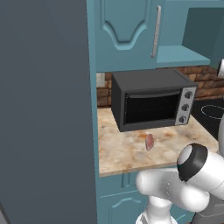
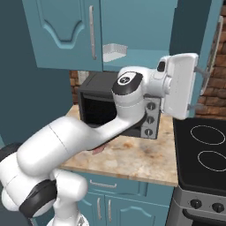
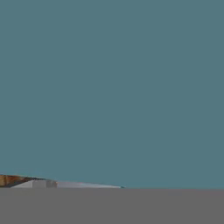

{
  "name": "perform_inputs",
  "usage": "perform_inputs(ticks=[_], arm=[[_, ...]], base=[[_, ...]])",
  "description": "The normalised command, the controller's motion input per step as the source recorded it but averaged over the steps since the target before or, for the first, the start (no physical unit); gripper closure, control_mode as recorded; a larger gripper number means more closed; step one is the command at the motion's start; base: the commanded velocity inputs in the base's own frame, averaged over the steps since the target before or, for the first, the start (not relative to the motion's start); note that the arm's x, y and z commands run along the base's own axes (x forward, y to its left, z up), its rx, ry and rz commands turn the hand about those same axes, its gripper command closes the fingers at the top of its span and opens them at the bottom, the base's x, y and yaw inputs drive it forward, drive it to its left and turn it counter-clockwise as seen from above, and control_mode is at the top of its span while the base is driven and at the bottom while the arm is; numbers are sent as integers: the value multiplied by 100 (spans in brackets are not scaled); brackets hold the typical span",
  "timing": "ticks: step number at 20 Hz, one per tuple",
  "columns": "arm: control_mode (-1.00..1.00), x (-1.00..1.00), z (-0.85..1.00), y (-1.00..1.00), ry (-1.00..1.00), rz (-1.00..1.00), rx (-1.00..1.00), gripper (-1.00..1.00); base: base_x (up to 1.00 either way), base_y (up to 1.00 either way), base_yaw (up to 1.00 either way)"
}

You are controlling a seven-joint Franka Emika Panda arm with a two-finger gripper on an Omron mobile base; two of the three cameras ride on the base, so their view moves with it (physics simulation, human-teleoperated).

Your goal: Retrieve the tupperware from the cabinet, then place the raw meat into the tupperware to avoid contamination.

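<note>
while reaching high by the cabinet (image 2: 66, 31), step in hand: fetching the tupperware, first half of the task, not yet done.
cabinet: teal upper wall unit; left door shut, right door (image 2: 194, 39) swung open toward the robot, shelf exposed.
tupperware (image 2: 114, 52): small pale shallow box, resting on the cabinet shelf just right of the shut door's silver handle, above the microwave; untouched.
raw meat (image 1: 149, 141): small pink lump lying on the marbled counter (image 1: 122, 157), just in front of the microwave (image 1: 151, 103); partly hidden behind the arm in the right base view.
claw: gripper (image 2: 199, 88) released, fingers spread wide, nothing between them; raised beside the lower edge of the open door, pointing at it, well to the right of the tupperware.
hand view: flat teal door panel close up, sliver of brick and a pale grey edge at lower left.
stove (image 2: 203, 154): dark cooktop to the right of the counter, not part of the job.
next move, as a judgement: draw the hand back from the door, swing left toward the shelf, line the spread fingers across the tupperware's short side, close on its wall or rim.
care needed: clearing the door edge and shelf lip while turning in; shallow, light box likely to slide back if nudged instead of pinched.
after that: lower the box to bare counter near the meat, then pick up the meat and set it inside.
</note>
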Motion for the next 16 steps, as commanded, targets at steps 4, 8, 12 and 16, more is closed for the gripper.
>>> perform_inputs(ticks=[4, 8, 12, 16], arm=[[-100, 0, -14, -53, 4, -13, 0, -100], [-100, 0, -8, -43, 4, -11, 0, -100], [-100, -1, -1, -30, 3, -7, 1, -100], [-100, -7, 4, -11, 1, -3, 4, -100]], base=[[0, 0, 0], [0, 0, 0], [0, 0, 0], [0, 0, 0]])
